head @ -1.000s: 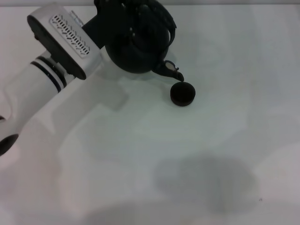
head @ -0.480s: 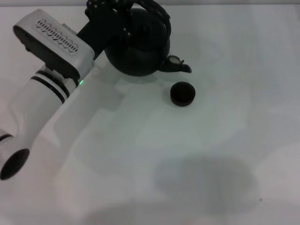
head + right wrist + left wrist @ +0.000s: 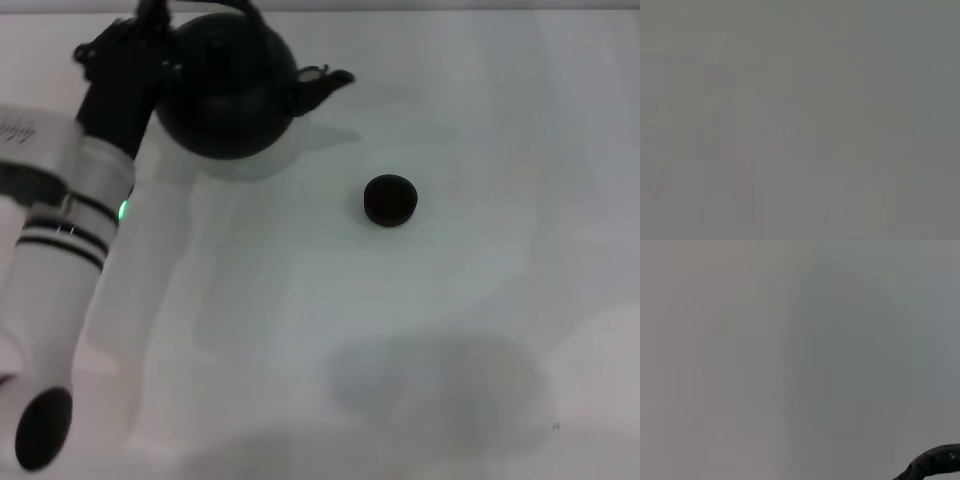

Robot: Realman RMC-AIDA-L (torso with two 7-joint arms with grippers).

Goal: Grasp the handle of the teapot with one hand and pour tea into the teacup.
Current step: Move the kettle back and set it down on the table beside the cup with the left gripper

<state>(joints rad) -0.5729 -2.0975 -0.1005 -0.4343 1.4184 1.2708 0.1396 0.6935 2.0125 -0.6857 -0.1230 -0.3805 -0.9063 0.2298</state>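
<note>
left gripper (image 3: pixel 150 25): at far table (image 3: pixel 480 330) edge, grip on handle (image 3: pixel 245 8) can't tell
teapot (image 3: pixel 225 95): upright, spout not toward teacup (image 3: pixel 389 200), well apart
right gripper: out of view

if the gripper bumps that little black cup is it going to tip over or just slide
Probably slide rather than tip: the teacup looks low and squat, wider than tall. It is small, so likely light and easily shoved. It stands alone on the smooth white table, apart from the teapot, with nothing to stop it.
</note>
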